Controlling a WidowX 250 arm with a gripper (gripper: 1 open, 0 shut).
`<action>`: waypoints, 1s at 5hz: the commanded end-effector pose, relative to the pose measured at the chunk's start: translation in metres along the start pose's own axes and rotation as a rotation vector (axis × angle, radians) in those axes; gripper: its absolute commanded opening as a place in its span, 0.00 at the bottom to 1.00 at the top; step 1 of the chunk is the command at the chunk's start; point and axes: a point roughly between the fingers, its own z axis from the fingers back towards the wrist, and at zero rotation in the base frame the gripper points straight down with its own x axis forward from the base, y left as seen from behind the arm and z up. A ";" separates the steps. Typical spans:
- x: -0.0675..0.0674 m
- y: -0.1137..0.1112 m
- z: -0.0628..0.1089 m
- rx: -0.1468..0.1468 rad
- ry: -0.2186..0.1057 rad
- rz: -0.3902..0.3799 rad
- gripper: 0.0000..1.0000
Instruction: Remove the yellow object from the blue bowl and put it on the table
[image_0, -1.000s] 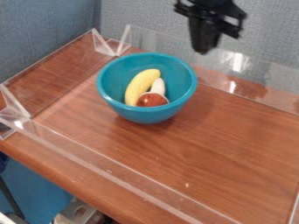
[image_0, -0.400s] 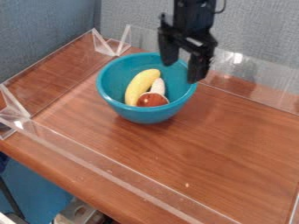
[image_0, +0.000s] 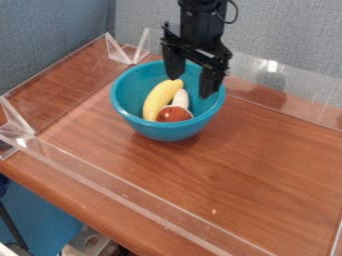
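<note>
The blue bowl (image_0: 139, 117) stands on the table (image_0: 201, 175) toward its far left. Inside it lies the yellow object (image_0: 160, 98), a small curved banana shape, next to a red ball (image_0: 173, 114) and a small white piece (image_0: 181, 100). My gripper (image_0: 191, 83) hangs pointing down over the bowl's far right rim, just above the contents. Its jaws are open, one black finger (image_0: 173, 68) left and one right, with nothing between them. It touches neither the yellow object nor the bowl as far as I can see.
Low clear acrylic walls (image_0: 80, 165) edge the tabletop on all sides. A blue fabric backdrop (image_0: 54, 30) rises behind the left side. Bare wood stretches in front of and to the right of the bowl.
The gripper has moved left and down from above the table's far right to over the bowl. Its jaws went from shut to wide open.
</note>
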 end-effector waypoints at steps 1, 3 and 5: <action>0.002 0.003 -0.004 0.019 0.000 0.080 1.00; -0.010 0.011 -0.013 0.026 0.038 0.142 0.00; 0.005 -0.002 0.017 0.031 -0.016 0.124 0.00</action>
